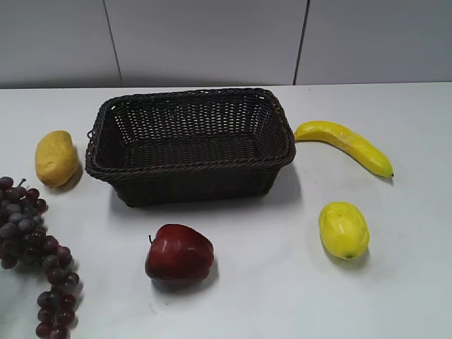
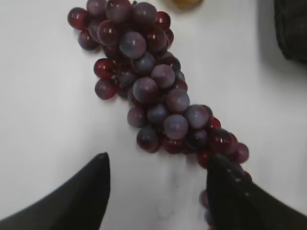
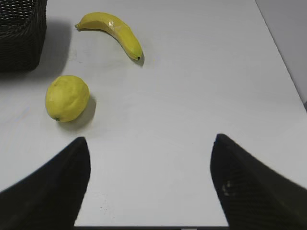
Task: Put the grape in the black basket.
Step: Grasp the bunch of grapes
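Note:
The grape [image 1: 32, 254] is a long dark purple-red bunch lying on the white table at the left edge of the exterior view. In the left wrist view the bunch [image 2: 148, 91] runs diagonally from upper left to lower right. My left gripper [image 2: 156, 165] is open well above the table, its right finger over the bunch's lower end, bare table between the fingers. The black basket [image 1: 189, 166] stands empty at the table's middle back. My right gripper [image 3: 151, 148] is open and empty over bare table. Neither gripper shows in the exterior view.
A red apple [image 1: 178, 254] lies in front of the basket. A yellow mango [image 1: 56, 158] lies left of it. A banana [image 1: 346, 145] and a yellow lemon [image 1: 344, 229] lie to the right, both also in the right wrist view [image 3: 115, 31], [image 3: 67, 97].

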